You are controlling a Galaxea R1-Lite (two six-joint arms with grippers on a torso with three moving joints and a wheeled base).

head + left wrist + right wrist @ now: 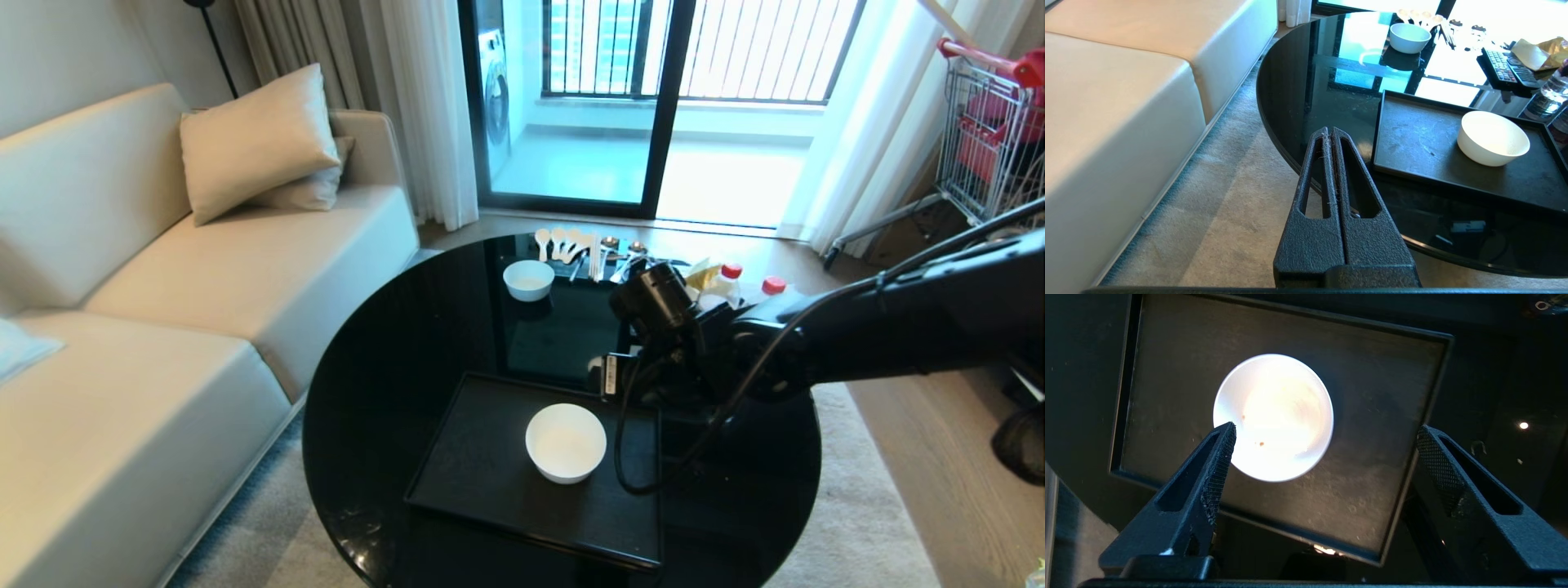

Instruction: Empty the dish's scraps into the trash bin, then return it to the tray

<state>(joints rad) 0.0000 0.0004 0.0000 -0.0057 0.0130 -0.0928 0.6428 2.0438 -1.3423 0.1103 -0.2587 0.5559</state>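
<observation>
Sitting upright on tray (482,457), bowl (566,442) holding only specks; right pincer (1327,445) above, released; left pincer (1330,136) clenched beside tabletop (384,384).

The round black desk (392,384) carries a black tray (482,465) at its near edge, a small white bowl (528,279) and spoons (563,242) at the far edge, and bottles (727,282) at the far right edge.

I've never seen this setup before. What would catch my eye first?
A white bowl sits upright on a black tray at the near side of a round black table, nearly empty but for a few specks. The right gripper hangs above it, jaws wide apart and holding nothing. A smaller white bowl stands at the table's far edge.
</observation>
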